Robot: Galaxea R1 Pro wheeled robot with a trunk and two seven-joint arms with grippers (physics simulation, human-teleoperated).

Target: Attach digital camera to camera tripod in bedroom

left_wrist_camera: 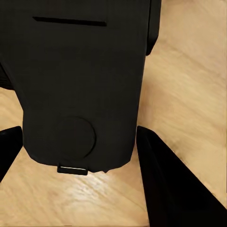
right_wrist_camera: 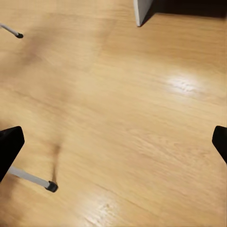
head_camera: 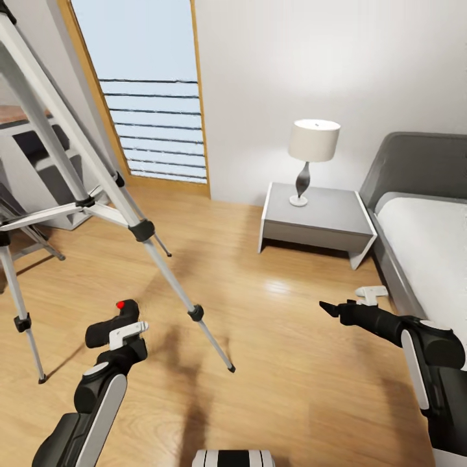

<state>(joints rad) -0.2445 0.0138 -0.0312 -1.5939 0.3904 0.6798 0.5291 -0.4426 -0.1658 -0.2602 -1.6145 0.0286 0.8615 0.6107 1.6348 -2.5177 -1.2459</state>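
Silver legs of the tripod (head_camera: 91, 194) rise at my far left, standing on the wood floor (head_camera: 279, 363), with black collars on the joints and black feet; one leg slants down toward the middle of the floor and ends in a foot to the right of my left arm. Behind the tripod a tall window (head_camera: 155, 91) with a wooden frame shows pale sky and dark horizontal rails.

My left hand (head_camera: 120, 324) is held up over the floor beside that slanting leg, closed around the camera (head_camera: 110, 327). I can see the black body and the red button on its top in the head view. In the left wrist view the camera's flat black underside (left_wrist_camera: 80, 85) sits between my two dark fingers (left_wrist_camera: 165, 179), with a round mark and a thin slot on it, and the floor beyond.

Further right, against the white wall, a grey nightstand (head_camera: 318, 217) carries a white lamp (head_camera: 311, 155) with a curved dark stem. My right hand (head_camera: 331, 308) hangs over the floor in front of the nightstand, spread wide and holding nothing; the right wrist view shows its fingertips (right_wrist_camera: 9, 146) well apart above bare boards, with two tripod feet on the floor below. At the far right the grey bed (head_camera: 415, 214) with its white mattress runs along the floor's edge.
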